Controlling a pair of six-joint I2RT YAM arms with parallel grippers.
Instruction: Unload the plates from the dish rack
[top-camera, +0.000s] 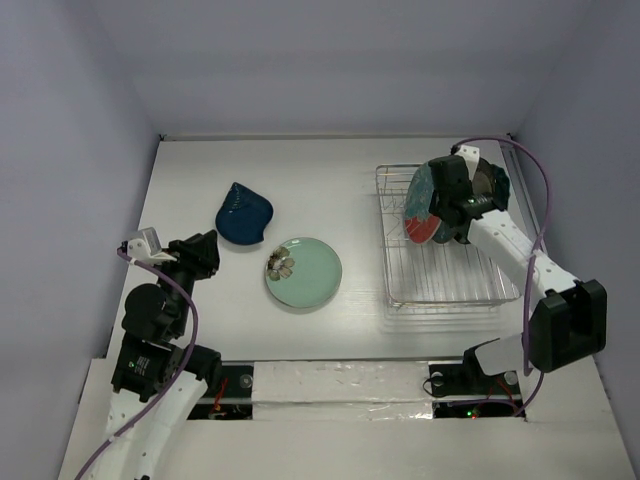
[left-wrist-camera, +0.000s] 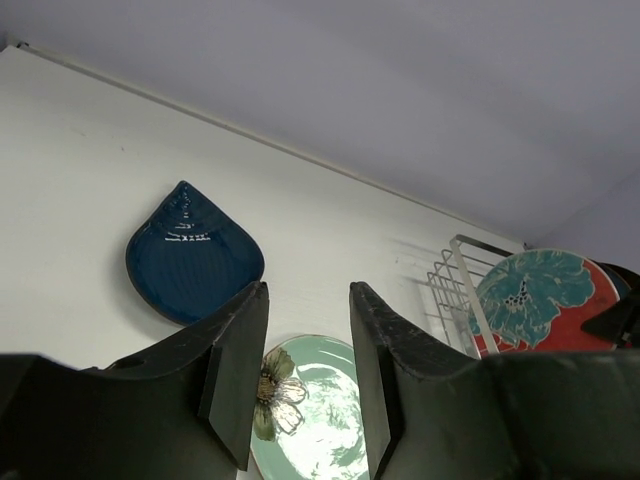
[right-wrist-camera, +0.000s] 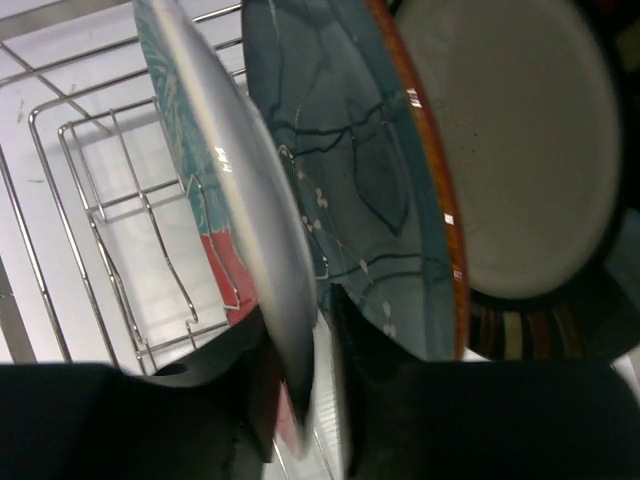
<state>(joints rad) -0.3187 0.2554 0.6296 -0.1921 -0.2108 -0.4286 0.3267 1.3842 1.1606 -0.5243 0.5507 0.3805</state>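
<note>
The chrome dish rack (top-camera: 445, 285) stands at the right. Upright in it is a teal-and-red plate (top-camera: 420, 208), its rim (right-wrist-camera: 215, 170) blurred between the fingers of my right gripper (right-wrist-camera: 300, 345), which is shut on that edge. Behind it in the rack stand a dark teal plate with an orange rim (right-wrist-camera: 350, 150) and a pale-centred dark plate (right-wrist-camera: 510, 150). A blue shell-shaped plate (top-camera: 243, 216) and a mint green flowered plate (top-camera: 303, 272) lie flat on the table. My left gripper (left-wrist-camera: 308, 330) hovers open and empty to the left of the green plate (left-wrist-camera: 320, 420).
The white table is walled on three sides. The right arm (top-camera: 520, 260) reaches across the rack's right edge. The left arm (top-camera: 155, 310) sits at the near left. The rack (left-wrist-camera: 455, 280) shows far right in the left wrist view.
</note>
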